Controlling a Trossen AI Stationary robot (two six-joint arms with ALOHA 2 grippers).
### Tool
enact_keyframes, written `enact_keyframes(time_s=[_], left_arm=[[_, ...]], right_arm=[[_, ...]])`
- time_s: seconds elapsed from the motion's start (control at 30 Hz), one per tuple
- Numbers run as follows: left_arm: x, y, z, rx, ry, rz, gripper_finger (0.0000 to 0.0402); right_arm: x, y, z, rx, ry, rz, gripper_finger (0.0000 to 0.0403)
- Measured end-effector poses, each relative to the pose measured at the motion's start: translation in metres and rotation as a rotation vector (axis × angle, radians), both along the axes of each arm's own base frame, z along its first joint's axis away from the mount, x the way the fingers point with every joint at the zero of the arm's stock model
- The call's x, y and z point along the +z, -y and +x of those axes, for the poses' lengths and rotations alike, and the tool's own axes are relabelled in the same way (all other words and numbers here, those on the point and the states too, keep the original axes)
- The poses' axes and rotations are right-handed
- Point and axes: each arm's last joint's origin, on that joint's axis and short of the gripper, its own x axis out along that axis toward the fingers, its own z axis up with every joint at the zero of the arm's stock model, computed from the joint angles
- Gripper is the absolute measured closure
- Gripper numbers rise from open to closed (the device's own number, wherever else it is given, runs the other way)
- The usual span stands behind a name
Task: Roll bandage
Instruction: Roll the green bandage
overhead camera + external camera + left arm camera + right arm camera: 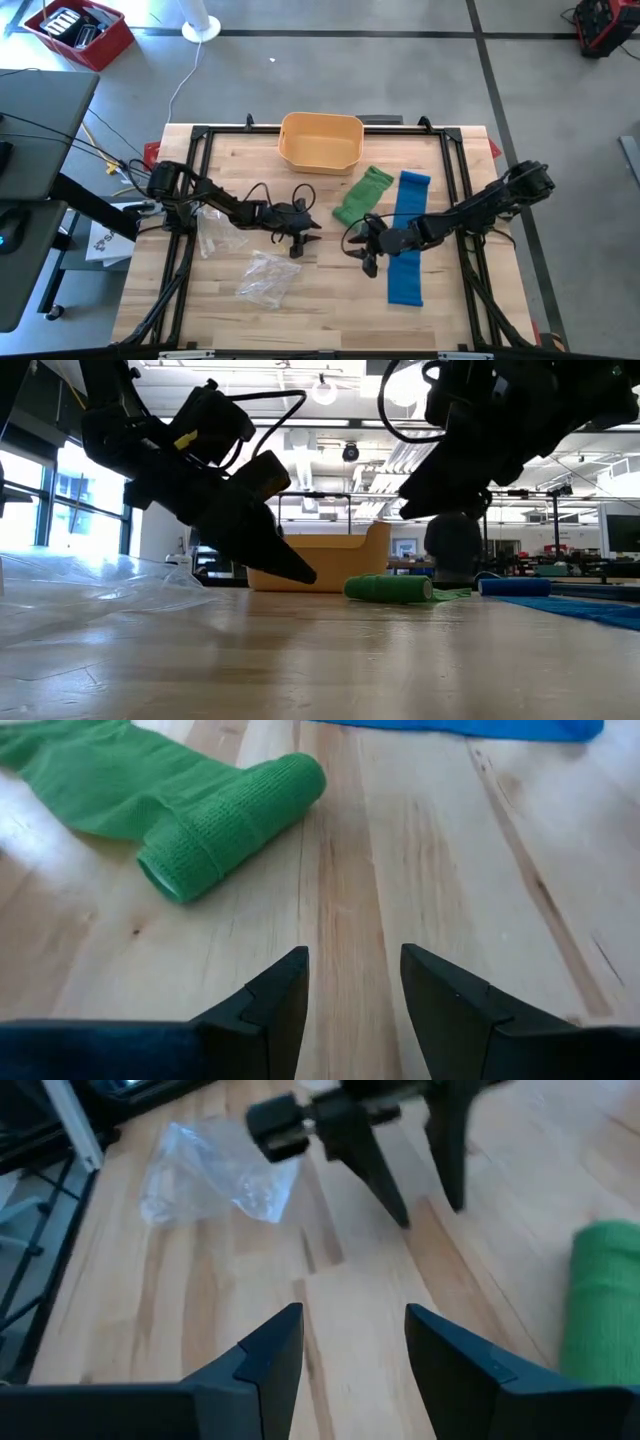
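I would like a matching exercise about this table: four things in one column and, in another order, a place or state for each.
Things:
1. green bandage
2. blue bandage
3. yellow-orange bin
4. left gripper

Places or states:
A. stands at the far edge of the table
B. lies flat as a long unrolled strip
C. partly rolled, with a loose end spread out
D. open and empty, over bare wood

Pairs: 1-C, 2-B, 3-A, 4-D
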Motion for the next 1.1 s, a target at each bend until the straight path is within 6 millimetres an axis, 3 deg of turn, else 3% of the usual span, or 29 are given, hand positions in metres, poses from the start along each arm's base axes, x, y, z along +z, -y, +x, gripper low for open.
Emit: enact_keyframes(time_s=[0.27,0.47,0.63,0.77,1.1], left_arm=[[0.02,-0.003,0.003,0.011,0.057,0.011,0.0247],[0.03,-0.021,0.018,0.068,0.027,-0.031,0.0247],[0.023,-0.031,0.017,0.124,-0.05,-0.072,0.0247],[0.015,-0.033,0.016,0.129,-0.073,-0.071,0.0247],[-0.006,-0.036,0.026,0.12,-0.025,0.011,0.0247]], right_arm=[[0.007,-0.01,-0.025,-0.038,-0.104,-0.029,0.0237],[-0.018,-0.02,-0.024,-0.044,-0.171,-0.15,0.0238],[-0.05,-0.017,-0.02,-0.219,-0.21,-0.265,0.0238],[-0.066,-0.016,-0.013,-0.237,-0.21,-0.289,0.0238],[-0.076,-0.003,-0.001,-0.247,-0.203,-0.333,0.0238]])
